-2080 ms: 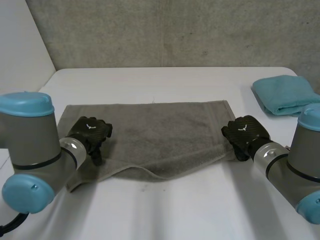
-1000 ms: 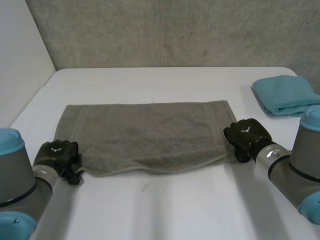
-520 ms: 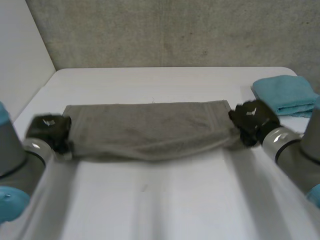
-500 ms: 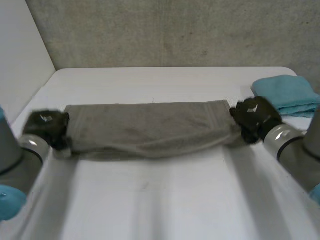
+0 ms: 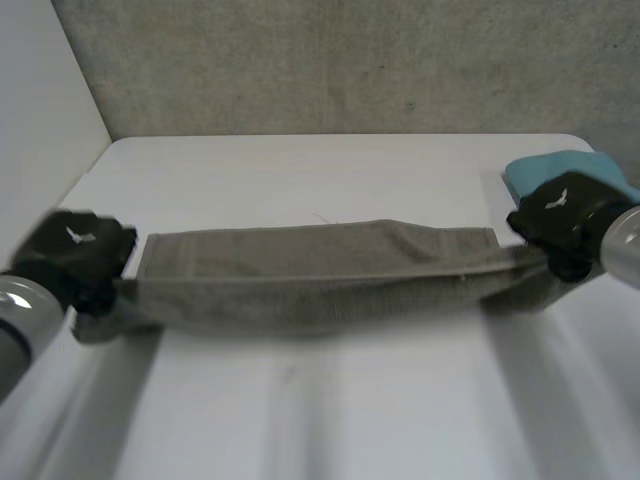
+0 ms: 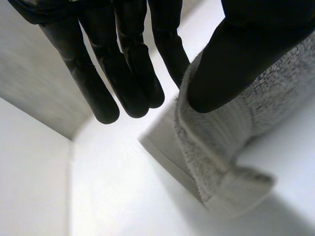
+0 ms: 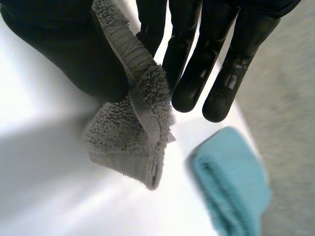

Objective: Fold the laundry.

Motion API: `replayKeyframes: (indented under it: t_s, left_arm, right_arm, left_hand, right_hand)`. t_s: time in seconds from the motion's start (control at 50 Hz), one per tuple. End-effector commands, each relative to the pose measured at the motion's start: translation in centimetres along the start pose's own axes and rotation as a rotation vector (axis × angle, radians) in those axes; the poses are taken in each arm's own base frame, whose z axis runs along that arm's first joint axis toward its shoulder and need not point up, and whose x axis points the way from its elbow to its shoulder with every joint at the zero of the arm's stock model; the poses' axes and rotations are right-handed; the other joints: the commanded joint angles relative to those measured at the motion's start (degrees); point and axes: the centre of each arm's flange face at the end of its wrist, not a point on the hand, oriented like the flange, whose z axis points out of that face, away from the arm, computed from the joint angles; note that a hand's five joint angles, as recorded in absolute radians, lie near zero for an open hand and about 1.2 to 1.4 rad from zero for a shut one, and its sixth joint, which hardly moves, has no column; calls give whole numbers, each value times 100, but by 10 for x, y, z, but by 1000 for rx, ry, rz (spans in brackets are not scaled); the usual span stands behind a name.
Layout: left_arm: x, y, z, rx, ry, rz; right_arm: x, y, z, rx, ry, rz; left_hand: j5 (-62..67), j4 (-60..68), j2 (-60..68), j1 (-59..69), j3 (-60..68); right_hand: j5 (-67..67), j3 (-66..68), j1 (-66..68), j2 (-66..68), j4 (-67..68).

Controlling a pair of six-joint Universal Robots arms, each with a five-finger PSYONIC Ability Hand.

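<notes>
A grey towel (image 5: 320, 272) hangs stretched in a long band between my two hands above the white table (image 5: 300, 170). My left hand (image 5: 72, 255) pinches the towel's left end between thumb and fingers. In the left wrist view the thumb (image 6: 236, 64) presses the grey towel (image 6: 216, 147) against one finger while the other fingers stay straight. My right hand (image 5: 562, 215) pinches the right end. In the right wrist view the thumb (image 7: 64, 49) clamps the grey towel (image 7: 133, 132), whose corner dangles below the hand.
A folded teal towel (image 5: 560, 170) lies at the table's right edge, just behind my right hand, and shows under that hand as the teal towel (image 7: 231, 182) in the right wrist view. A grey wall (image 5: 330, 65) stands behind the table.
Both hands have lifted the towel's near corners off the table and moved apart. The towel went from lying flat to hanging taut as a narrow band.
</notes>
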Motion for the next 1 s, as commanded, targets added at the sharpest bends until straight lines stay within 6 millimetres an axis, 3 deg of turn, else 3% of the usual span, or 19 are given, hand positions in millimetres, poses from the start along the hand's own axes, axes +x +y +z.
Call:
replayKeyframes:
  t_s: [0.02, 0.1, 0.14, 0.18, 0.2, 0.22, 0.24, 0.28, 0.32, 0.36, 0.44, 0.5, 0.58, 0.66, 0.76, 0.88, 0.92, 1.0]
  left_arm:
    - [13, 23, 69, -76, 37, 57]
    - [0, -1, 103, 21, -30, 62]
    - [-12, -17, 115, 74, -81, 58]
    - [-33, -50, 129, 179, -178, 44]
    - [-40, -65, 131, 227, -214, 39]
    - [-47, -79, 131, 276, -245, 34]
    - [-60, -109, 129, 388, -312, 17]
    - [-70, -139, 123, 509, -366, -5]
    - [-87, -171, 114, 665, -442, -46]
    - [-94, -185, 108, 751, -478, -77]
    - [-106, -204, 85, 885, -513, -159]
    - [-104, -192, 86, 847, -496, -163]
    - [-87, -163, 97, 746, -445, -161]
    - [-65, -125, 105, 618, -378, -156]
    - [-25, -58, 112, 414, -266, -136]
    - [8, -2, 106, 248, -166, -120]
    - [19, 18, 104, 182, -133, -117]
    - [30, 39, 94, 107, -98, -105]
  right_arm:
    - [-7, 20, 53, -90, -17, -5]
    - [2, 6, 79, -22, 78, -14]
    - [17, -17, 90, 79, 182, -12]
    - [31, -34, 95, 155, 263, -3]
    - [48, -53, 96, 243, 350, 10]
    - [57, -63, 95, 292, 394, 17]
    - [66, -72, 93, 342, 442, 27]
    - [94, -100, 83, 501, 580, 68]
    - [111, -116, 74, 610, 662, 98]
    - [129, -129, 62, 721, 752, 133]
    - [131, -132, 57, 756, 773, 144]
    - [120, -121, 65, 695, 715, 150]
    - [102, -101, 78, 602, 625, 155]
    - [76, -78, 92, 517, 527, 153]
    - [32, -45, 114, 416, 380, 110]
    - [-31, 5, 137, 269, 188, 4]
    - [-41, 14, 138, 243, 158, -11]
    - [-54, 24, 132, 202, 116, -25]
  left_hand:
    - [1422, 1127, 1140, 1476, 1171]
    - [1422, 1127, 1140, 1476, 1171]
    - [1422, 1127, 1140, 1476, 1171]
    - [1422, 1127, 1140, 1476, 1171]
    - [1422, 1127, 1140, 1476, 1171]
    - [1422, 1127, 1140, 1476, 1171]
    - [1422, 1127, 1140, 1476, 1171]
    - [1422, 1127, 1140, 1476, 1171]
    - [1422, 1127, 1140, 1476, 1171]
    - [1422, 1127, 1140, 1476, 1171]
    - [1422, 1127, 1140, 1476, 1171]
    - [1422, 1127, 1140, 1476, 1171]
    - [1422, 1127, 1140, 1476, 1171]
    - [1422, 1127, 1140, 1476, 1171]
    - [1422, 1127, 1140, 1476, 1171]
    - [1422, 1127, 1140, 1476, 1171]
    - [1422, 1127, 1140, 1476, 1171]
    - [1422, 1127, 1140, 1476, 1171]
  right_hand:
    - [1321, 1252, 2390, 1275, 1195]
    - [1321, 1252, 2390, 1275, 1195]
    - [1321, 1252, 2390, 1275, 1195]
    - [1321, 1252, 2390, 1275, 1195]
    - [1321, 1252, 2390, 1275, 1195]
    - [1321, 1252, 2390, 1275, 1195]
    - [1321, 1252, 2390, 1275, 1195]
    - [1321, 1252, 2390, 1275, 1195]
    - [1321, 1252, 2390, 1275, 1195]
    - [1321, 1252, 2390, 1275, 1195]
    - [1321, 1252, 2390, 1275, 1195]
    - [1321, 1252, 2390, 1275, 1195]
    - [1321, 1252, 2390, 1275, 1195]
    - [1321, 1252, 2390, 1275, 1195]
    - [1321, 1252, 2390, 1275, 1195]
    - [1321, 1252, 2390, 1275, 1195]
    - [1321, 1252, 2390, 1275, 1195]
    - [1321, 1252, 2390, 1275, 1195]
